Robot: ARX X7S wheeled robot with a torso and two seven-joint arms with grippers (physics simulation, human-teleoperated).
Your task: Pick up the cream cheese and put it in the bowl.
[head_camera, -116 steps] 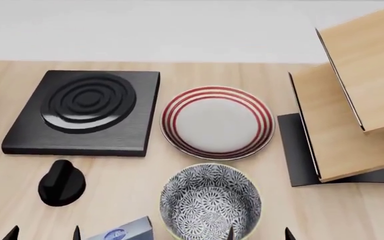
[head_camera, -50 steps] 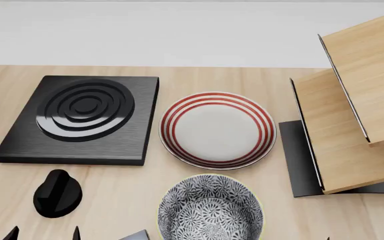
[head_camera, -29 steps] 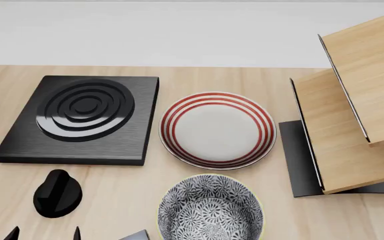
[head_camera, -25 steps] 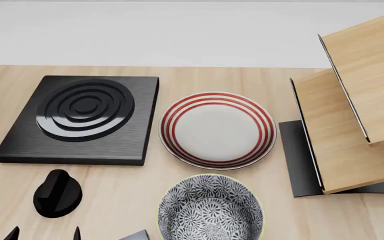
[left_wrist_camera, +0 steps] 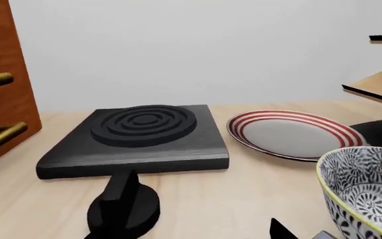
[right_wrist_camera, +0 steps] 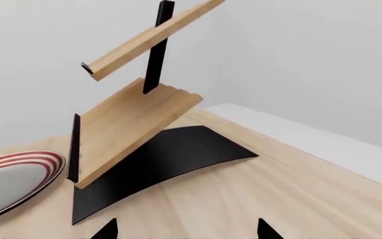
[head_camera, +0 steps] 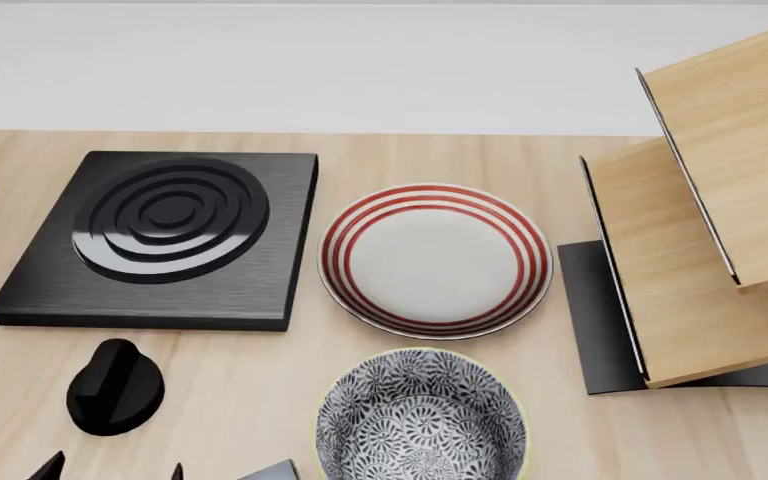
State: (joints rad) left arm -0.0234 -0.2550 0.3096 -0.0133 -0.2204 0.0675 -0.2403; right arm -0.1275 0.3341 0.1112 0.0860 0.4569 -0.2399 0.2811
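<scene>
At the bottom edge of the head view, just left of the bowl (head_camera: 420, 420), only a grey corner of the cream cheese (head_camera: 272, 471) shows on the wooden surface (head_camera: 264, 375). The left end effector (head_camera: 112, 470) has two dark fingertips set apart at the lower left, holding nothing. The right end effector (right_wrist_camera: 185, 230) stands wide and empty in its wrist view, facing the wooden rack (right_wrist_camera: 135, 127). A red-ringed plate (head_camera: 434, 258) sits above the bowl

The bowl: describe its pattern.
Dense dark-grey-and-white floral print with a pale yellowish rim; the bowl shows best in the head view.
</scene>
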